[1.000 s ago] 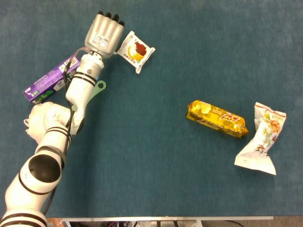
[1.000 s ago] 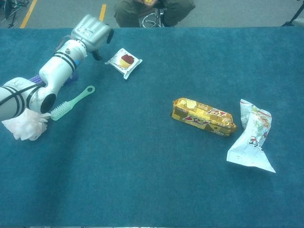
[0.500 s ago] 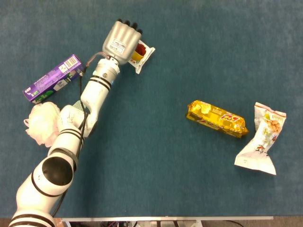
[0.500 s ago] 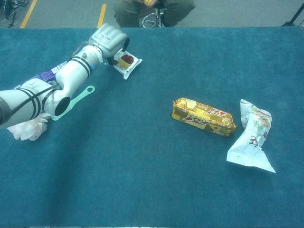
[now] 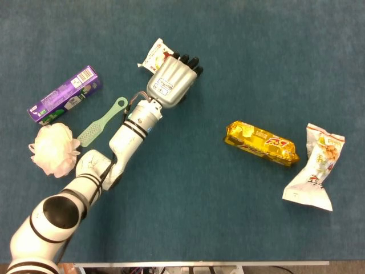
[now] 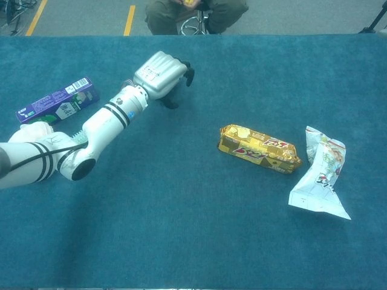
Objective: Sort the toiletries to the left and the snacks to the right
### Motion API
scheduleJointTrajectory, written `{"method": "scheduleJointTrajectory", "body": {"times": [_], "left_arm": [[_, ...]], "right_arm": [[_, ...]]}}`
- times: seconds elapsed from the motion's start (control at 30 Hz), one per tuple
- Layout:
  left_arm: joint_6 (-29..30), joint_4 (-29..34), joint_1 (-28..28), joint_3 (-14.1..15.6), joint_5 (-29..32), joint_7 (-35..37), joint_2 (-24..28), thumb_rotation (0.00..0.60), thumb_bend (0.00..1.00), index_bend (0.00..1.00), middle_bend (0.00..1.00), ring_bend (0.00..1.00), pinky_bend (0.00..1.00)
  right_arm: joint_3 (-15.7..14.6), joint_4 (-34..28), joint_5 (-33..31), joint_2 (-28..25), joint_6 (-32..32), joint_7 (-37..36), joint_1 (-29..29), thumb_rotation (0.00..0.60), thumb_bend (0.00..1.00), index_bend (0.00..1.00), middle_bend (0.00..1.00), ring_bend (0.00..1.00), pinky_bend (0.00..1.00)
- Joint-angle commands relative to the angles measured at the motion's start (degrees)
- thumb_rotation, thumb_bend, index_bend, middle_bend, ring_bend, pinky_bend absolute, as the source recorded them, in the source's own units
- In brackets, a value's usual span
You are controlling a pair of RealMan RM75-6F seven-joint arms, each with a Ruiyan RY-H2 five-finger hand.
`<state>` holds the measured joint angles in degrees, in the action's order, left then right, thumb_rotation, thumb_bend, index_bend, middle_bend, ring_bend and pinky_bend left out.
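My left hand [image 5: 173,84] [image 6: 162,74] lies over the small white cake packet [image 5: 154,54] at the back of the table. Only the packet's upper-left end shows in the head view, and the hand hides it fully in the chest view. The fingers curve down, with a gap to the thumb. I cannot tell whether they touch the packet. A purple toothpaste box [image 5: 65,94] [image 6: 57,99], a green brush [image 5: 101,121] and a white bath sponge [image 5: 52,149] lie at the left. A gold snack pack [image 5: 261,142] [image 6: 259,148] and a white snack bag [image 5: 316,168] [image 6: 320,175] lie at the right.
The blue cloth-covered table [image 5: 188,217] fills both views. Beyond its far edge a person on a stool [image 6: 196,15] shows in the chest view. My left forearm [image 5: 128,134] stretches across the table beside the brush.
My left hand has swung right, from just left of the cake packet to over it. In the head view the brush and the sponge, partly hidden by the arm before, now show in full. The packet has not shifted.
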<state>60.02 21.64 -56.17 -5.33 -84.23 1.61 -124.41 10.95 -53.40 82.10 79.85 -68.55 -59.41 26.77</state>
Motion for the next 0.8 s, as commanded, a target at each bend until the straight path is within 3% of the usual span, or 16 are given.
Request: {"method": "scheduleJointTrajectory", "body": {"times": [0.03, 0.2, 0.33, 0.6, 0.8], "left_arm": [[1.3, 2.1, 0.3, -0.9, 0.1, -1.5, 1.9, 0.600, 0.11, 0.44, 0.35, 0.36, 0.45], [1.0, 2.6, -1.0, -3.6, 1.8, -3.4, 4.3, 0.600, 0.11, 0.44, 0.35, 0.36, 0.45], [-2.0, -0.5, -2.3, -4.8, 3.0, -3.5, 4.8, 0.600, 0.11, 0.44, 0.35, 0.36, 0.45], [-10.5, -10.4, -4.2, -4.7, 3.9, 0.1, 3.0, 0.600, 0.11, 0.44, 0.35, 0.36, 0.45], [-13.9, -14.2, -4.4, -3.8, 3.5, 1.4, 1.9, 0.600, 0.11, 0.44, 0.35, 0.36, 0.45]], "right_arm": [[0.0, 0.2, 0.0, 0.2, 0.2, -0.1, 0.1, 0.600, 0.00, 0.43, 0.44, 0.36, 0.52], [0.0, 1.0, -0.1, 0.7, 0.7, -0.7, 0.2, 0.600, 0.00, 0.43, 0.44, 0.36, 0.52], [-0.1, 1.4, 0.0, 1.0, 1.0, -1.0, 0.4, 0.600, 0.00, 0.43, 0.44, 0.36, 0.52], [-0.3, 1.4, -0.4, 0.8, 1.1, -0.8, -0.2, 0.600, 0.00, 0.43, 0.44, 0.36, 0.52], [-0.7, 2.3, -0.8, 1.3, 2.1, -1.5, -0.6, 0.600, 0.00, 0.43, 0.44, 0.36, 0.52]]}}
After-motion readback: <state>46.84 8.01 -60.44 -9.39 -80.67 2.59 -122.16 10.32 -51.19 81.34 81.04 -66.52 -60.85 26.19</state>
